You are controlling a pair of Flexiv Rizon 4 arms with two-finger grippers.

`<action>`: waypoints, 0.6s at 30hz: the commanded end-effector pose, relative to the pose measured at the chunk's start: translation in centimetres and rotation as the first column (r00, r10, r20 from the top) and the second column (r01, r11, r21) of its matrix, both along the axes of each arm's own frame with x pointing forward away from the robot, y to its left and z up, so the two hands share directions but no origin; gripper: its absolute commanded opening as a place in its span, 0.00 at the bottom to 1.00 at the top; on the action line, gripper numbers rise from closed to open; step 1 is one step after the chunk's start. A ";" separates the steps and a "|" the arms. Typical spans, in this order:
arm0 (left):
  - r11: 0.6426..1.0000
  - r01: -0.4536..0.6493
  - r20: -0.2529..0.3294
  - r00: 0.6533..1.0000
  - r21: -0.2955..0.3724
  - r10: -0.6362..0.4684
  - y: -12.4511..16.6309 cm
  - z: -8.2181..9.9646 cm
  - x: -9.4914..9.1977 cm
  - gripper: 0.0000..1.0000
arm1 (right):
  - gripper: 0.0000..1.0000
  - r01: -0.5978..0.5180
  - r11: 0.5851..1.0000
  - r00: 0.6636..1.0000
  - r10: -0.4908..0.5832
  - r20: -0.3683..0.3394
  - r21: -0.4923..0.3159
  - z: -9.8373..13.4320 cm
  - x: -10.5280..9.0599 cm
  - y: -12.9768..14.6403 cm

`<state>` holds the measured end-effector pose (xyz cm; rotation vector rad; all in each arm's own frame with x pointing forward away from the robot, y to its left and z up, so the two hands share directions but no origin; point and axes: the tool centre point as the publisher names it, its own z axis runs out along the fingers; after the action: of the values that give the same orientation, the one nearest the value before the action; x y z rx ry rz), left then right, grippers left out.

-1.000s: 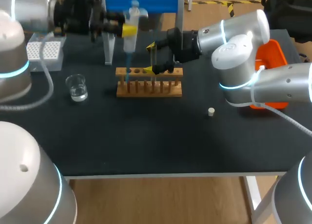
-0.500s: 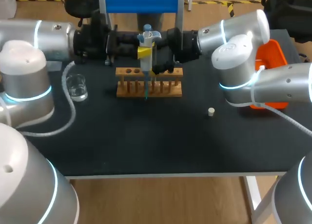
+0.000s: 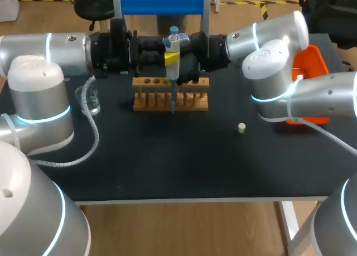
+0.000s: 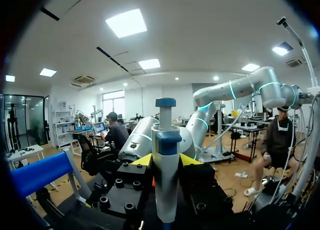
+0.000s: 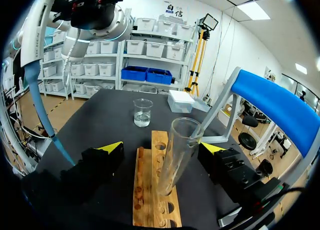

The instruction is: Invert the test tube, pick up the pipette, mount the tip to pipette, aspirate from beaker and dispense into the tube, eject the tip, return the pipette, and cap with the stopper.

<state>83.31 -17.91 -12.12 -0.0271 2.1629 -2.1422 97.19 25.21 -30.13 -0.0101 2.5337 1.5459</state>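
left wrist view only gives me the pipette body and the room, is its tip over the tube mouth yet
Observer: No. In the right wrist view the blue tip hangs beside the right end effector, off to one side of the test tube.
Operator: is the tube mouth up
Observer: Yes, mouth up, leaning in the wooden rack. That end effector is open around it, touching neither side.
Operator: where's the stopper
Observer: The head view shows the stopper alone on the table, apart from the rack.
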 end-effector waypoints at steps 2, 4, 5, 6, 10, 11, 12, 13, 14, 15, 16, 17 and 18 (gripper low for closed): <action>1.000 -0.010 0.001 1.000 -0.007 0.010 0.0 -0.1 -0.4 0.00 | 1.00 -0.001 1.000 1.000 0.001 -0.001 0.000 0.0 0.1 0.0; 1.000 -0.008 -0.002 1.000 -0.005 0.008 0.0 -0.1 -0.4 0.00 | 1.00 -0.001 1.000 1.000 0.001 -0.001 0.000 0.0 0.1 0.0; 1.000 -0.007 -0.002 1.000 -0.005 0.007 0.0 -0.1 -0.4 0.00 | 1.00 -0.001 1.000 1.000 0.001 -0.001 0.000 0.0 0.1 0.0; 1.000 -0.006 -0.003 1.000 -0.006 0.006 0.0 -0.1 -0.4 0.00 | 1.00 -0.001 1.000 1.000 0.001 -0.001 0.000 0.0 0.1 0.0; 1.000 0.003 -0.012 1.000 -0.002 -0.003 0.1 -0.2 -0.3 0.00 | 1.00 -0.001 1.000 1.000 0.001 -0.001 0.000 0.0 0.1 0.0; 1.000 0.003 -0.013 1.000 -0.002 -0.003 0.1 -0.3 -0.3 0.00 | 1.00 -0.001 1.000 1.000 0.001 -0.001 0.000 0.0 0.1 0.0; 1.000 0.004 -0.013 1.000 -0.003 -0.004 0.1 -0.3 -0.3 0.00 | 1.00 -0.001 1.000 1.000 0.001 -0.001 0.000 0.0 0.1 0.0; 1.000 0.005 -0.014 1.000 -0.003 -0.005 0.1 -0.3 -0.3 0.00 | 1.00 -0.001 1.000 1.000 0.001 -0.001 0.000 0.0 0.1 0.0; 1.000 0.005 -0.015 1.000 -0.002 -0.005 0.1 -0.3 -0.3 0.00 | 1.00 -0.001 1.000 1.000 0.001 -0.001 0.000 0.0 0.1 0.0; 1.000 0.006 -0.016 1.000 -0.002 -0.006 0.1 -0.3 -0.3 0.00 | 1.00 -0.001 1.000 1.000 0.001 -0.001 0.000 0.0 0.1 0.0; 1.000 0.006 -0.017 1.000 -0.003 -0.006 0.1 -0.3 -0.2 0.00 | 1.00 -0.001 1.000 1.000 0.001 -0.001 0.000 0.0 0.1 0.0; 1.000 0.006 -0.017 1.000 -0.003 -0.006 0.1 -0.3 -0.2 0.00 | 1.00 -0.001 1.000 1.000 0.001 -0.001 0.000 0.0 0.1 0.0; 1.000 0.006 -0.017 1.000 -0.003 -0.006 0.1 -0.3 -0.2 0.00 | 1.00 -0.001 1.000 1.000 0.001 -0.001 0.000 0.0 0.1 0.0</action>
<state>82.98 -17.78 -12.38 -0.0423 2.1758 -2.1531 97.19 25.21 -30.13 -0.0100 2.5337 1.5460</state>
